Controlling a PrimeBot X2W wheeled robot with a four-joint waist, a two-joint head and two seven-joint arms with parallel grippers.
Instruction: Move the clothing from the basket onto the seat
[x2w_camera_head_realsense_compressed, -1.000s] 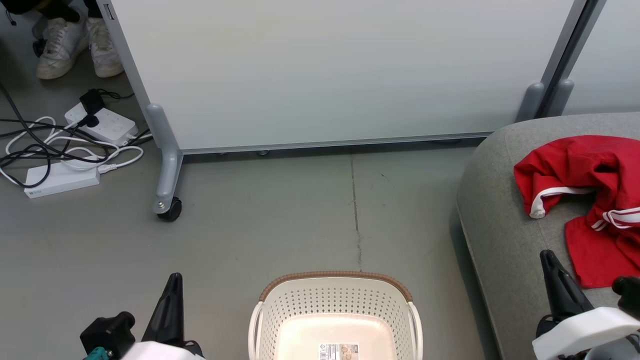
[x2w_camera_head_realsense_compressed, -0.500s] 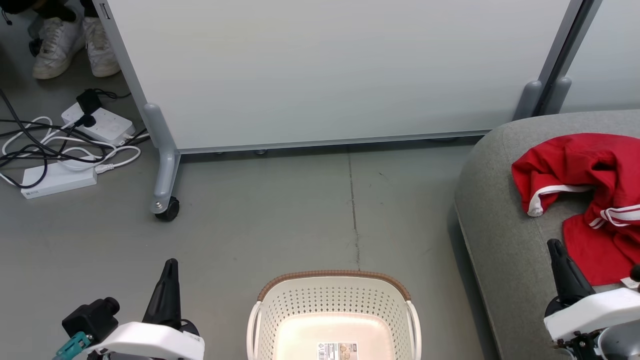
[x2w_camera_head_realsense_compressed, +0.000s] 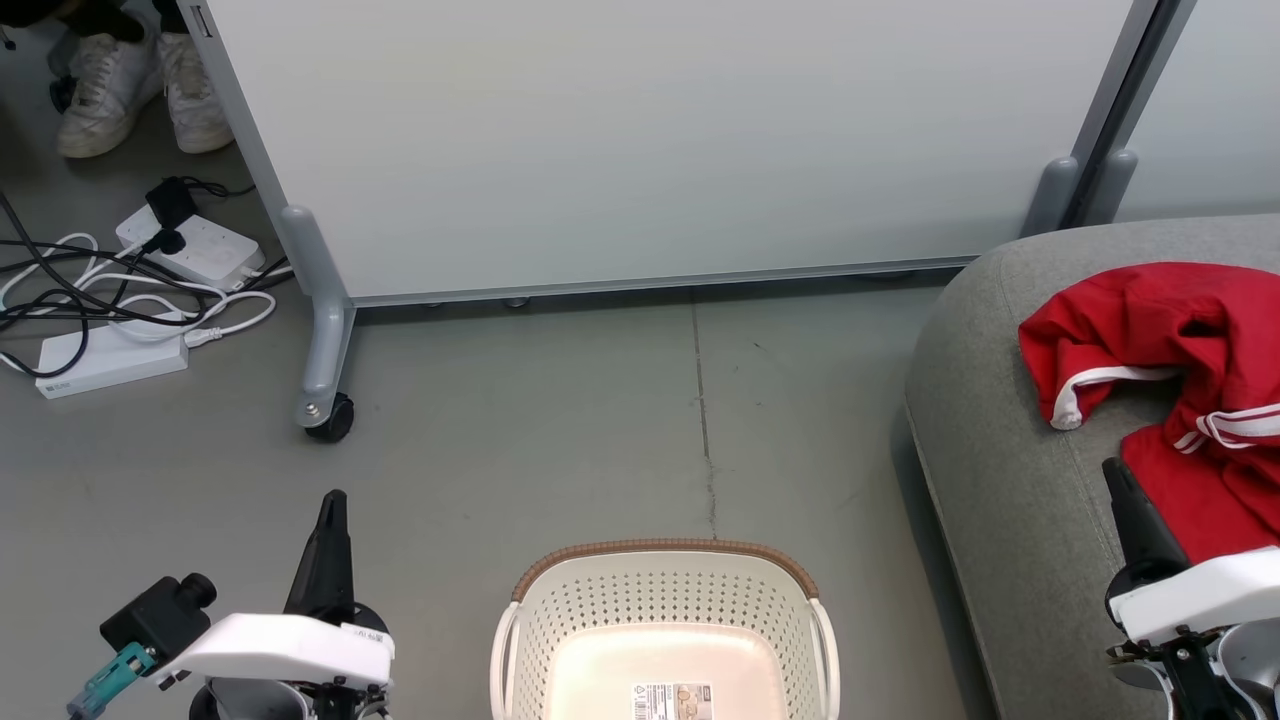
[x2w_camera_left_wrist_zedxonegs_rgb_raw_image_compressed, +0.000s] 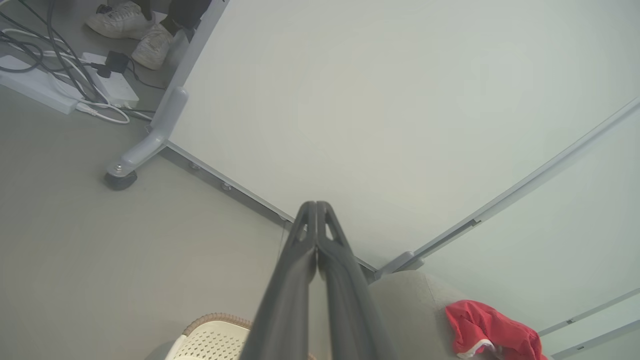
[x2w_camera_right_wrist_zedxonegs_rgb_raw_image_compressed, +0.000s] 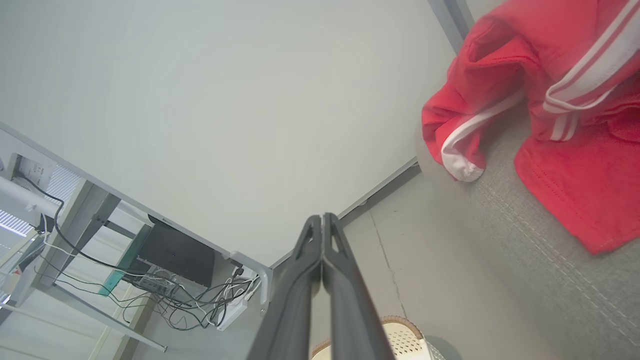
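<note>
Clothing (x2w_camera_head_realsense_compressed: 1180, 330) lies on the seat (x2w_camera_head_realsense_compressed: 1000, 450), basket (x2w_camera_head_realsense_compressed: 665, 548) looks empty, left gripper (x2w_camera_head_realsense_compressed: 332, 500) and right gripper (x2w_camera_head_realsense_compressed: 1115, 470) both pinched closed on nothing, so mind the right one beside the fabric: a careless swing could snag it off.

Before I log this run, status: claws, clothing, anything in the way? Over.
Left claw and right claw shut, holding nothing. Clothing lying on seat; basket bare where visible. Cables far left, away from both.
</note>
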